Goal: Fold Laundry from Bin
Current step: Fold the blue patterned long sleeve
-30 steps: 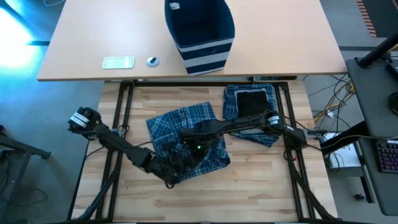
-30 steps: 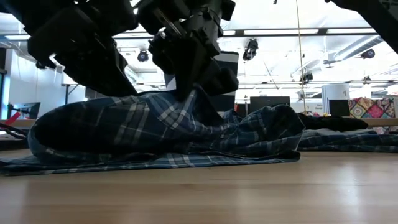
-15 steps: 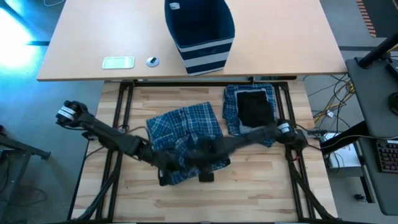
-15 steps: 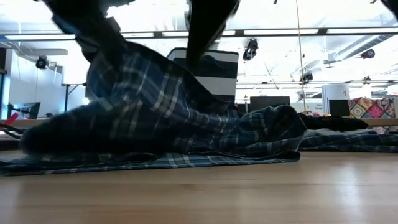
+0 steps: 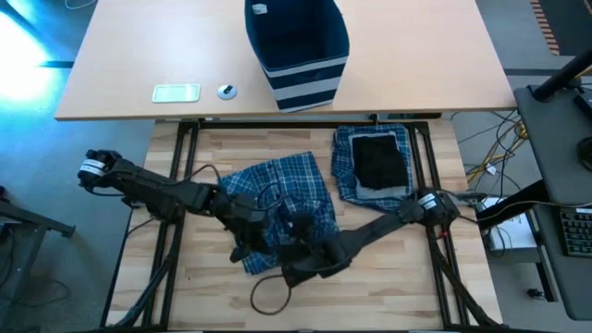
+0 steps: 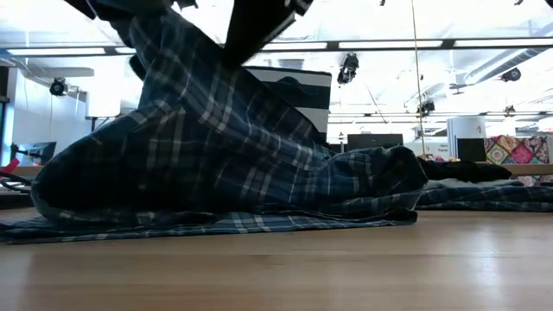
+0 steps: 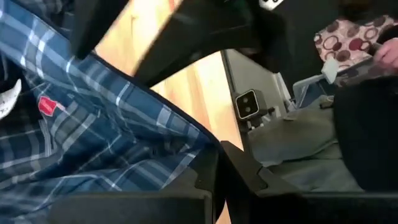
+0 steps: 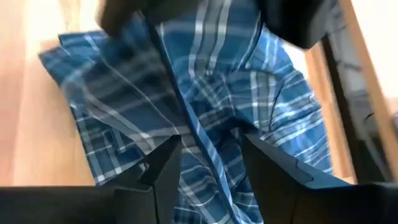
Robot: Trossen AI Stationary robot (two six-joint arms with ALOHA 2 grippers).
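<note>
Left gripper (image 5: 248,242) jaws clenched on blue plaid garment (image 5: 277,190), lifting a fold off the wooden tabletop (image 5: 388,277). Right gripper (image 8: 205,163) jaws parted, plaid cloth lying between them and beyond, none visibly pinched. Folded plaid stack topped by black piece (image 5: 379,159) well apart from both jaws; bin (image 5: 296,46) farther still

wooden table (image 5: 222,287), plaid garment (image 5: 277,190), folded pile (image 5: 375,166) (black piece topmost)
</note>
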